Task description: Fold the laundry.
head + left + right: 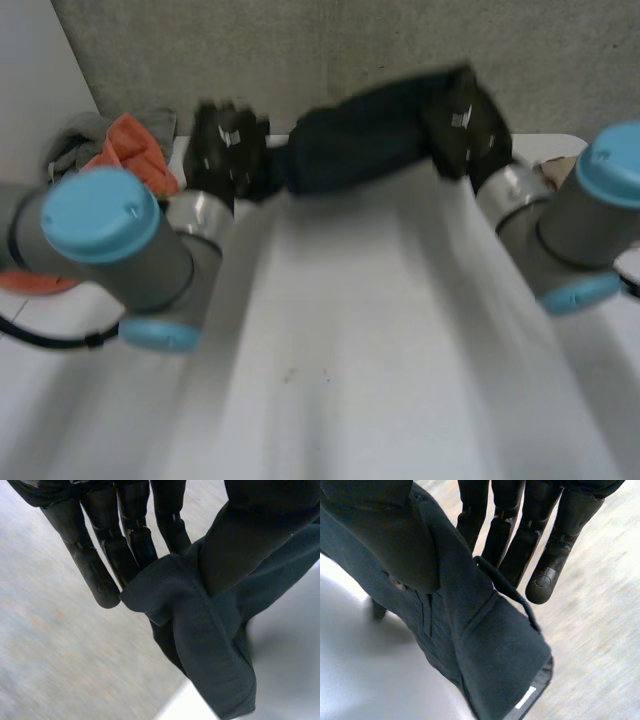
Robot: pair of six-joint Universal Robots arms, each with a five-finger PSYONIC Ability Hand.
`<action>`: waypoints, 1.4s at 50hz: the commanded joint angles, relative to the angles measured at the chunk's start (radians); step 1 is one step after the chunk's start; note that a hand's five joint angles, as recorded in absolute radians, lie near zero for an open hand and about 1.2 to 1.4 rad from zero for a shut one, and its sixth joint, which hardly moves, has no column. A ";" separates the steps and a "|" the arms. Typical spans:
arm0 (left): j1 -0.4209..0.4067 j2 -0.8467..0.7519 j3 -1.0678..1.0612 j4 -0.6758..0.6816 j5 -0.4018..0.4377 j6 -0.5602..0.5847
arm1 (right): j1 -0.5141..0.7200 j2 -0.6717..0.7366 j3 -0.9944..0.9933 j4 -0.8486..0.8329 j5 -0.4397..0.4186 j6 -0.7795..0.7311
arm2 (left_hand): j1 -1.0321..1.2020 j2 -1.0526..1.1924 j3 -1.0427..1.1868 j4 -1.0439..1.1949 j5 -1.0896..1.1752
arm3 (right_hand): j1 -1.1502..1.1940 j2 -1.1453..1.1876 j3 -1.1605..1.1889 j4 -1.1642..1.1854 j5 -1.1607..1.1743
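Nearest me the white worktop (330, 380) is bare, with a few faint specks near its middle. The left arm (110, 240) and the right arm (580, 220) reach away over its two sides, grey with light-blue caps, and nothing lies between them to block the way.

At the far edge, the left hand (225, 150) and the right hand (465, 120) hold a dark navy garment (360, 140) between them. It is bunched into a thick band, and from here I cannot say what kind of garment it is. Its long axis runs from side to side along the far edge. It slants, with the right hand's end higher or farther back, though I cannot tell which.

In the left wrist view the fingers (95, 575) are straight and close together. The thumb (240, 545) pinches a folded edge of the cloth against them, and the rest hangs below in heavy folds. In the right wrist view the straight fingers (545, 575) and the thumb (395, 535) pinch the other end the same way. This end has a thin loop (505, 587) and a small white label (525, 698) at a stitched hem.

A pile of orange and grey clothes (125, 145) sits on the far left corner, just beside the left hand. Behind everything is a grey wall (330, 50).
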 commanded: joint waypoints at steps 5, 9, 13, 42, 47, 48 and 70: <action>-0.032 -0.028 -0.169 -0.016 -0.001 0.006 | 0.001 0.023 0.178 0.146 0.008 0.002 | 0.278 0.199 0.205 0.194 0.241 | 0.025 -0.154 -0.163 -0.161 -0.097; -0.031 -0.012 -0.189 -0.030 -0.001 0.003 | -0.002 0.013 0.187 0.181 0.012 0.005 | 0.278 0.199 0.205 0.194 0.241 | -0.342 -0.521 -0.530 -0.528 -0.465; -0.032 0.009 -0.205 -0.045 -0.001 -0.003 | -0.004 0.007 0.185 0.245 0.014 0.019 | 0.278 0.199 0.205 0.194 0.241 | -0.510 -0.689 -0.698 -0.696 -0.633; -0.026 0.066 -0.175 -0.051 0.004 -0.005 | -0.068 0.116 -0.046 0.658 0.050 0.110 | 0.278 0.199 0.205 0.194 0.241 | -0.525 -0.704 -0.713 -0.711 -0.647; -0.026 0.067 -0.160 -0.051 0.002 -0.008 | -0.067 0.162 -0.068 0.580 0.107 0.102 | 0.278 0.199 0.205 0.194 0.241 | -0.373 -0.552 -0.560 -0.559 -0.495; -0.026 0.067 -0.160 -0.053 0.002 -0.008 | -0.065 0.170 -0.069 0.545 0.118 0.090 | 0.278 0.199 0.205 0.194 0.241 | -0.265 -0.444 -0.452 -0.451 -0.387; -0.055 0.251 -0.320 -0.497 0.011 0.026 | -0.081 -0.180 0.231 0.613 0.096 -0.264 | 0.278 0.199 0.205 0.194 0.241 | 0.393 0.214 0.205 0.207 0.271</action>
